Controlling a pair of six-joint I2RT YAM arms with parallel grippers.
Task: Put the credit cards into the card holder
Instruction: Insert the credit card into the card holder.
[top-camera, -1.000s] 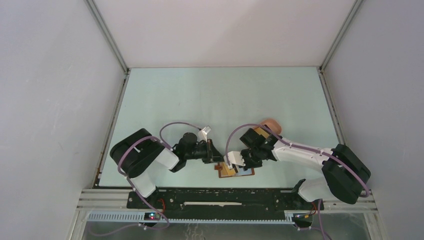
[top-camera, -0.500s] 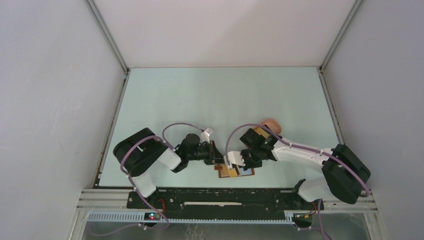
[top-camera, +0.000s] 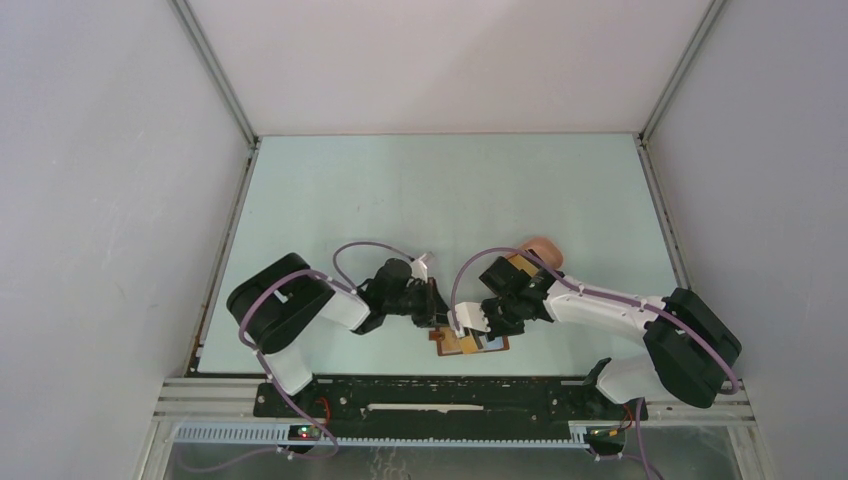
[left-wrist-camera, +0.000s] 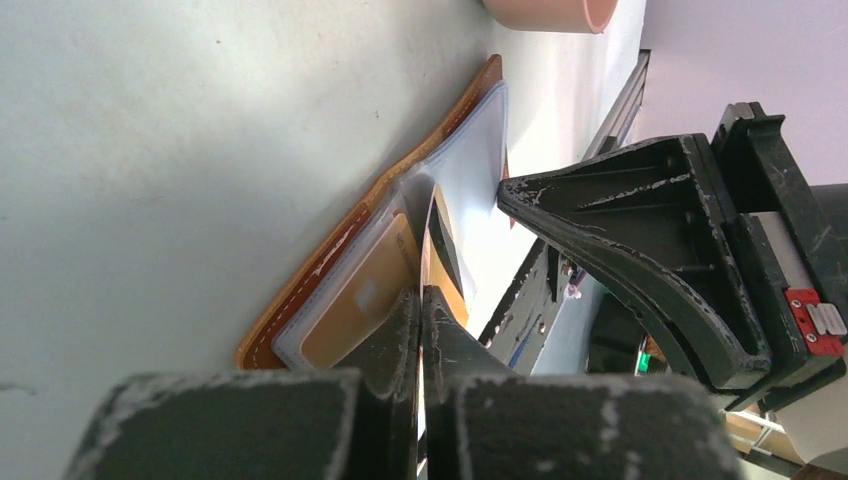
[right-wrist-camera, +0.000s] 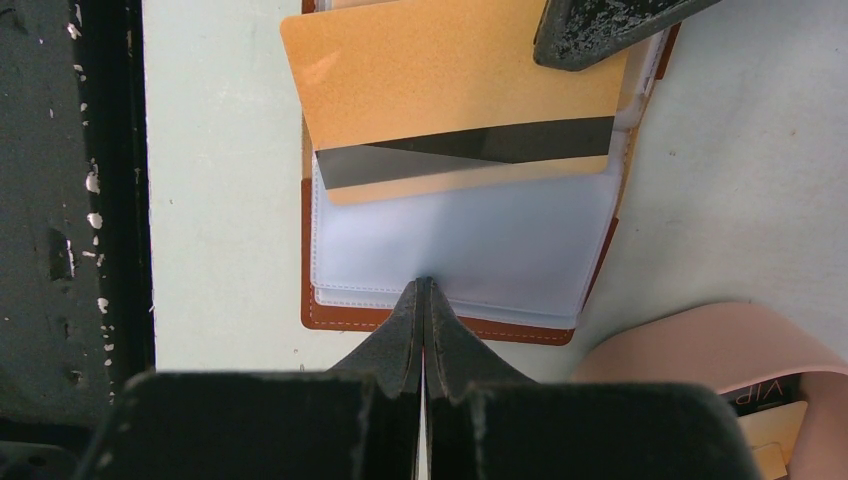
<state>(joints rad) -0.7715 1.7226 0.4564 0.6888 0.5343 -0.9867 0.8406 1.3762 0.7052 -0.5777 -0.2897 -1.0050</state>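
The big green table (top-camera: 400, 200) holds everything. The card holder (right-wrist-camera: 440, 322) lies open and flat on it, near the front edge, between the two arms.

The pink tray (right-wrist-camera: 700, 345) sits just beside the card holder. In it I can see a bit of a black card (right-wrist-camera: 765, 395) and a bit of a yellow-orange card (right-wrist-camera: 775, 432). The rest of the tray is out of view.

The card holder is brown on the outside. Inside it is a see-through pocket (right-wrist-camera: 450, 250). An orange card (right-wrist-camera: 440, 80) with a dark stripe lies a little crooked on the open card holder. Its lower edge is at the top of the see-through pocket. I cannot tell if it is tucked into a slot.

The left gripper (left-wrist-camera: 420, 300) has its two fingers pressed tight together, with the edge of the orange card between them. Its tip is at one corner of the orange card, at one end of the card holder.

The right gripper (right-wrist-camera: 422, 290) also has its fingers squeezed together. Its tip touches the edge of the see-through pocket, at the other end of the card holder. I cannot tell if it pinches the pocket.

Count: two arms, two grippers, one tray, one card holder, one card on the card holder, two cards peeking out of the tray.
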